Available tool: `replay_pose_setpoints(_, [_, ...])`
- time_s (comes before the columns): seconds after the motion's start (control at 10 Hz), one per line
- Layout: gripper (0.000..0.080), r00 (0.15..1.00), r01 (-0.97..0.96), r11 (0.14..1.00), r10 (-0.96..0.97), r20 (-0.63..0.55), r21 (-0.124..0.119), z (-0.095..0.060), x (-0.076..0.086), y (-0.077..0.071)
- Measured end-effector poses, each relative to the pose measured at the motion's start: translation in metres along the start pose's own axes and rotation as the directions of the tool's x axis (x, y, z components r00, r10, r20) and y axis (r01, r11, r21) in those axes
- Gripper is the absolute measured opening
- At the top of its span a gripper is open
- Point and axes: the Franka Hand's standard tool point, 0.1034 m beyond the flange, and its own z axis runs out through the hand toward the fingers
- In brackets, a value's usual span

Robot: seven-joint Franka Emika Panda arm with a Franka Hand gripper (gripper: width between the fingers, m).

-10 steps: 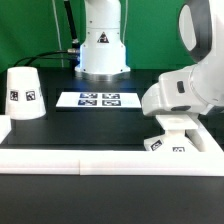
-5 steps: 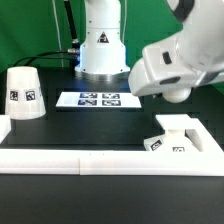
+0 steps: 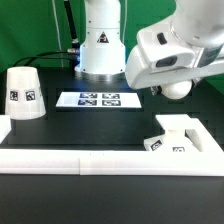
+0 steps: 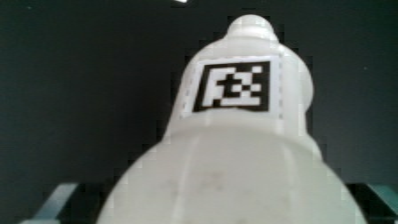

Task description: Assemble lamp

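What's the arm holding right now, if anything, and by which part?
The tool holds the lamp's bulb by its wide end, clamped from both sides; the narrower tagged end points away from the wrist.

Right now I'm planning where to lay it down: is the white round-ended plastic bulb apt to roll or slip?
The white round-ended plastic bulb has a rounded, tapering body, so laid flat it would probably roll, curving toward its narrow end. Its surface looks smooth, so it is likely slippery. It looks rigid and unlikely to flex.

A green backdrop fills the upper left of the frame, behind a matte black surface under even light.
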Motion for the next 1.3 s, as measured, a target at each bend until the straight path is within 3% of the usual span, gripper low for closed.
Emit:
replay_pose_setpoints(0.4, [0.0576,0.952,0.03,0.998,-0.043,-0.303,-0.047,-0.022,0.004,0.019])
replay_pose_setpoints(0.7, [0.0576,0.88,0.037,0.995,-0.074,-0.469,-0.089,-0.041,-0.004,0.034])
replay_pose_setpoints(1.0, [0.0576,0.724,0.018,0.987,-0.123,-0.679,-0.16,-0.073,-0.002,0.044])
replay_pose_setpoints(1.2, [0.0576,0.626,-0.005,0.983,-0.139,-0.767,-0.183,-0.067,-0.001,0.051])
replay_pose_setpoints(1.3, [0.0576,0.568,-0.017,0.977,-0.164,-0.806,-0.211,-0.071,0.0,0.056])
